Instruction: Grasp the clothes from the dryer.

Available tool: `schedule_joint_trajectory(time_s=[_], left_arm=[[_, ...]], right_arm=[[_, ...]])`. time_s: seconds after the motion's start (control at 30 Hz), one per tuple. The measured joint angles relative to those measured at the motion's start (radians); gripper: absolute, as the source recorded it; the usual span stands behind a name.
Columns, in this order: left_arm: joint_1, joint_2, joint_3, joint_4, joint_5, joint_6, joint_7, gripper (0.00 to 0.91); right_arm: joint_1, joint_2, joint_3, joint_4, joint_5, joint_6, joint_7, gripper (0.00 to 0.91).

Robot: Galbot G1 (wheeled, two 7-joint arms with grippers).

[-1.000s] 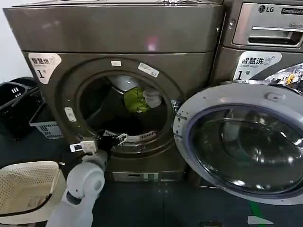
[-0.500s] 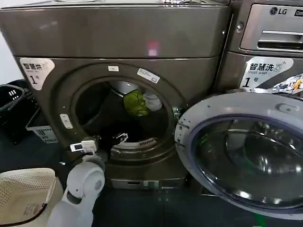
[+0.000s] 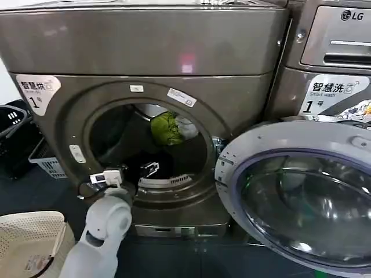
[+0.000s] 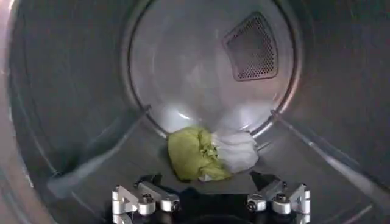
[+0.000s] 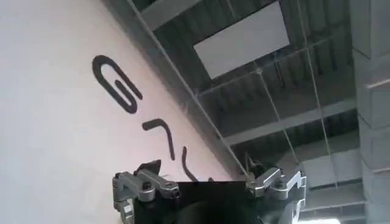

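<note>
Head view shows your left gripper (image 3: 148, 169) has advanced through the bronze-grey front-loading dryer's (image 3: 139, 46) porthole, fingers spread and empty; the yellow-green and whitish cloth bundle (image 3: 171, 128) lies deeper against the drum's back, so keep reaching.

Head view looks forward and down, close on the dryer (image 3: 145, 87) front and its open porthole. Left wrist view sits at the drum mouth, facing the back wall past the left gripper (image 4: 210, 199). Both views share the clothes (image 3: 169, 128) (image 4: 207, 153). Right wrist view faces upward toward wall and ceiling (image 5: 256, 91).
</note>
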Motion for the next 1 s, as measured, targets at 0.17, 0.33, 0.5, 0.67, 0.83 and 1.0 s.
schedule_joint_trajectory(time_s=[0.17,0.33,0.5,0.67,0.83,1.0], left_arm=[[-0.088,-0.026,0.02,0.138,0.017,-0.049,0.014,0.907],[-0.174,-0.049,0.036,0.283,0.041,-0.101,0.034,0.907],[-0.25,-0.068,0.042,0.419,0.063,-0.141,0.055,0.907],[-0.312,-0.086,0.049,0.535,0.084,-0.173,0.083,0.907],[-0.364,-0.102,0.052,0.636,0.103,-0.2,0.118,0.907],[-0.408,-0.113,0.053,0.732,0.127,-0.228,0.155,0.907]], right_arm=[[0.005,-0.006,-0.006,-0.001,0.0,0.002,-0.002,0.907],[0.009,-0.009,-0.009,-0.004,0.0,0.002,-0.004,0.907],[0.014,-0.014,-0.011,-0.007,0.0,0.002,-0.006,0.907],[0.026,-0.015,-0.021,-0.003,0.0,0.002,-0.007,0.907],[0.032,-0.015,-0.022,-0.006,0.0,0.003,-0.008,0.907],[0.037,-0.015,-0.022,-0.004,0.007,0.003,-0.009,0.907]])
